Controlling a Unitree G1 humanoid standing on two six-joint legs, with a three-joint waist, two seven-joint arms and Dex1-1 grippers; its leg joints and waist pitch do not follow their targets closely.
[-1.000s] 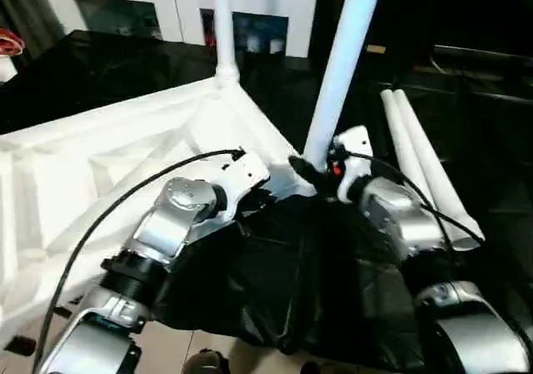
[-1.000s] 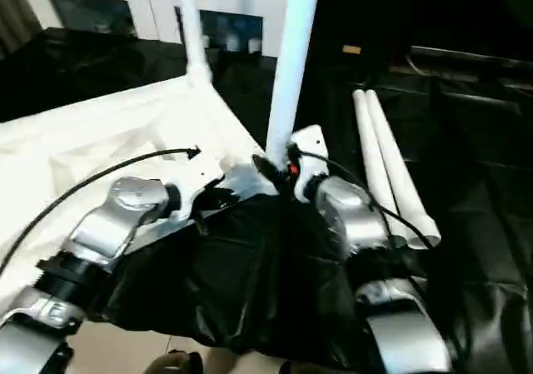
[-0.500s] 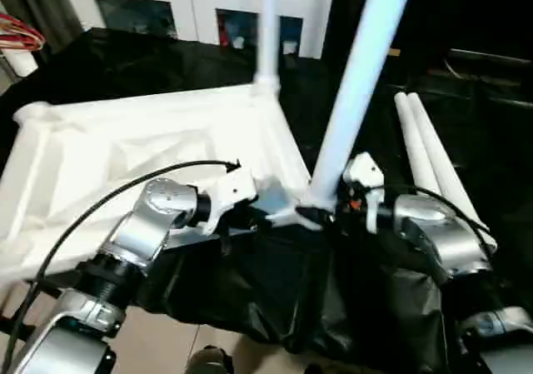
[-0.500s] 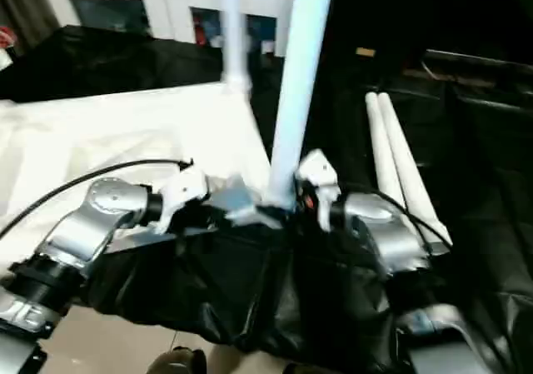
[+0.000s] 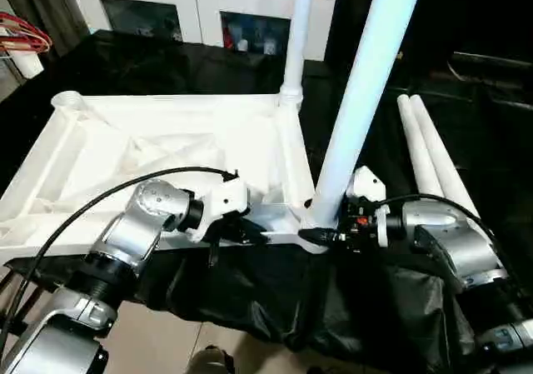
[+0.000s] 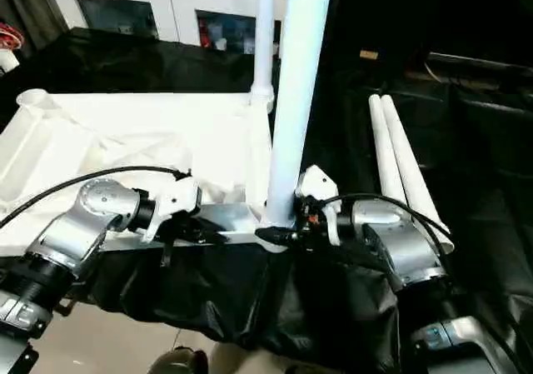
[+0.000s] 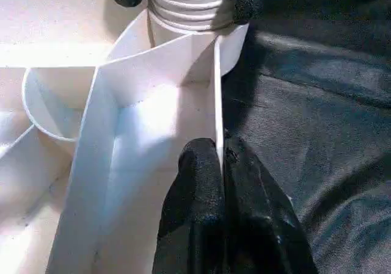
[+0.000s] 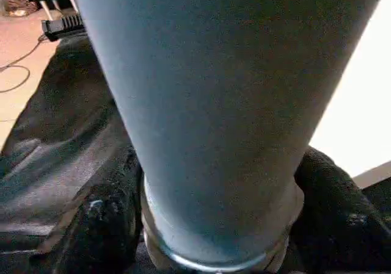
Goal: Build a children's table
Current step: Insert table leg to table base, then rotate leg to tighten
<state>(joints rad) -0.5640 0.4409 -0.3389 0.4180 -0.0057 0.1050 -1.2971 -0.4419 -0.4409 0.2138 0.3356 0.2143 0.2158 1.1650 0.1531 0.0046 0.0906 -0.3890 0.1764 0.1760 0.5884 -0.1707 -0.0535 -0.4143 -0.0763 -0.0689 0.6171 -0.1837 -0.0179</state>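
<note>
While the left gripper (image 7: 221, 164) pinches the tabletop's (image 5: 150, 141) thin edge rib, right gripper (image 5: 321, 234) jaws clasp the upright leg's (image 5: 362, 99) base, two spare legs (image 5: 433, 162) lying beside on the black-draped bench (image 5: 250, 299).

The top (image 5: 166, 153) has swung round, its near edge now level across the view. The right hand (image 5: 321, 236) has turned sideways at the leg (image 5: 354, 116) base.

From my remote seat this looks like a staged test room made up as a home. I see a white cabinet (image 5: 208, 12) with glass doors along the back wall, black sheeting (image 5: 275, 295) draped over the bench, a dark curtain (image 5: 37, 7) at the far left, and pale floor (image 6: 108, 345) below with a loose cable.
</note>
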